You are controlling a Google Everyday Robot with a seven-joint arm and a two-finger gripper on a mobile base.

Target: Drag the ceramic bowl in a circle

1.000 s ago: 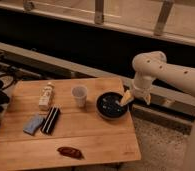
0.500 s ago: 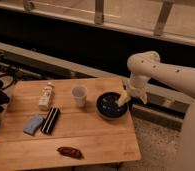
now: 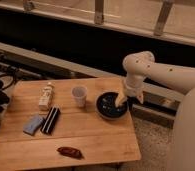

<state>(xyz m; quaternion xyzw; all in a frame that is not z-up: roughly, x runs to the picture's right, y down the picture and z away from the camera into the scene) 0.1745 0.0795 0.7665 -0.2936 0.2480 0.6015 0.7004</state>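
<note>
The ceramic bowl [image 3: 110, 107] is dark, round and shallow, with light flecks inside. It sits on the right part of the wooden table [image 3: 91, 137]. My gripper [image 3: 121, 99] comes down from the white arm [image 3: 141, 70] at the right and hovers open above the bowl's right rim. It does not grip the rim. A small translucent white cup [image 3: 79, 95] stands just left of the bowl, apart from it.
A small white bottle [image 3: 45, 96] lies at the table's left. A black flat object [image 3: 51, 120] and a blue one [image 3: 33, 125] lie side by side. A brown packet [image 3: 70, 152] lies near the front edge. The table's right edge is close to the bowl.
The arm has shifted a little to the left, and the gripper has moved slightly left over the bowl's right rim. The bowl has barely moved.
</note>
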